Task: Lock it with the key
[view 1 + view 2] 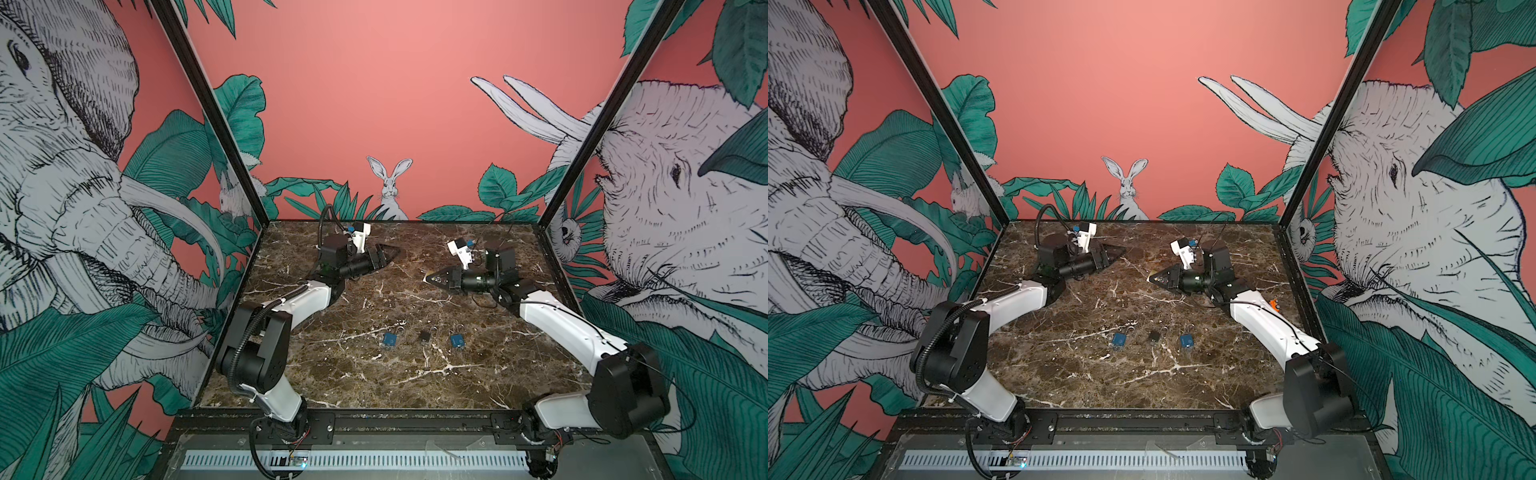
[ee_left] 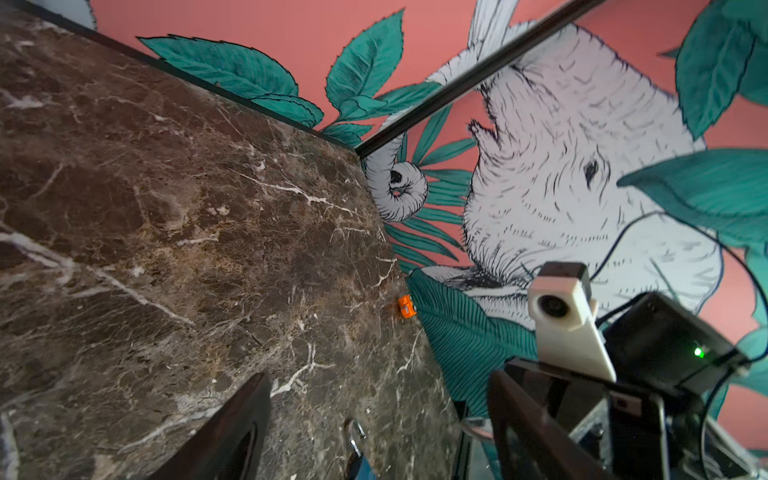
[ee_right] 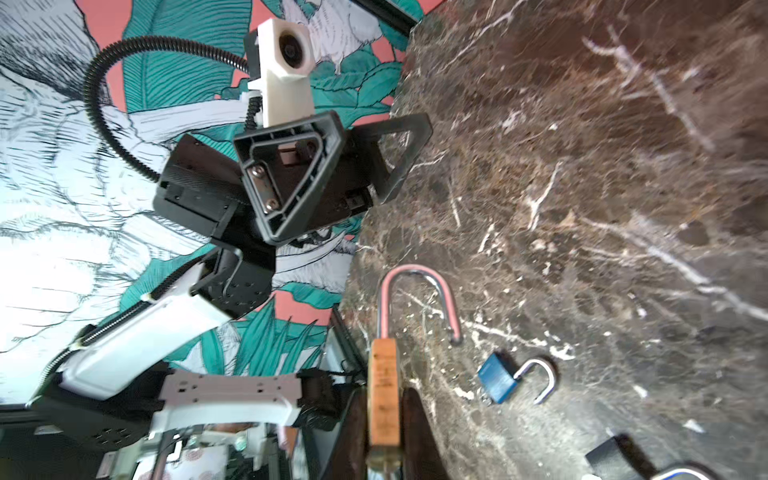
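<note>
Nearest on the marble table [image 1: 415,382] lie a blue padlock [image 1: 389,339], a black padlock [image 1: 424,336] and a second blue padlock [image 1: 456,341]; beyond, the right gripper [image 1: 430,279] pinches a brass padlock [image 3: 384,395], shackle open; the left gripper [image 1: 390,252] gapes empty; no key is discernible, so locking may stall, or the narrowly held padlock may twist loose.

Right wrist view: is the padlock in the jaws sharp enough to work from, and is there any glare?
In the right wrist view the brass padlock is fairly sharp, its shackle tinted pink by reflection; the wall mural is blown out white; the far marble tabletop is soft. In a top view a blue padlock shows tiny.
</note>
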Robot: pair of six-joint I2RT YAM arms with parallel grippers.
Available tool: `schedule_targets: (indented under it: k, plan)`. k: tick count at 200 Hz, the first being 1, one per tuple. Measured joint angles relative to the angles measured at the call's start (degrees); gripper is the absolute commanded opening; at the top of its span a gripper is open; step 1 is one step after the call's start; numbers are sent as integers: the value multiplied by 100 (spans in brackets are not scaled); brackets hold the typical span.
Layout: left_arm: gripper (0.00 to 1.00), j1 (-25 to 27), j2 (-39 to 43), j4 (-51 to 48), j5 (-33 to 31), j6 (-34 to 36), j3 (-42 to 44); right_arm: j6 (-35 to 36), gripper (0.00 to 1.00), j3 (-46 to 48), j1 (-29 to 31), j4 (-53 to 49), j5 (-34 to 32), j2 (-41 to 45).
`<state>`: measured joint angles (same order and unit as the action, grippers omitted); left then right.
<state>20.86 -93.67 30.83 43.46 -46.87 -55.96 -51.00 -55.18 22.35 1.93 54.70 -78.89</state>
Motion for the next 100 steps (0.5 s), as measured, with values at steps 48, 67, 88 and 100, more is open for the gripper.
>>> schedule_targets:
  k: [48,67,88,100]
  plan:
    - [73,208,-90,1416,743,-332,83,-479,0,4,-2,35,518,24]
    - [71,472,-175,1808,968,-546,83,-557,0,4,-2,103,586,17]
    - [68,745,-201,2052,1119,-704,90,-688,0,4,-2,269,605,-2]
    - [66,846,-201,2131,1185,-737,105,-745,0,4,-2,369,605,-7]
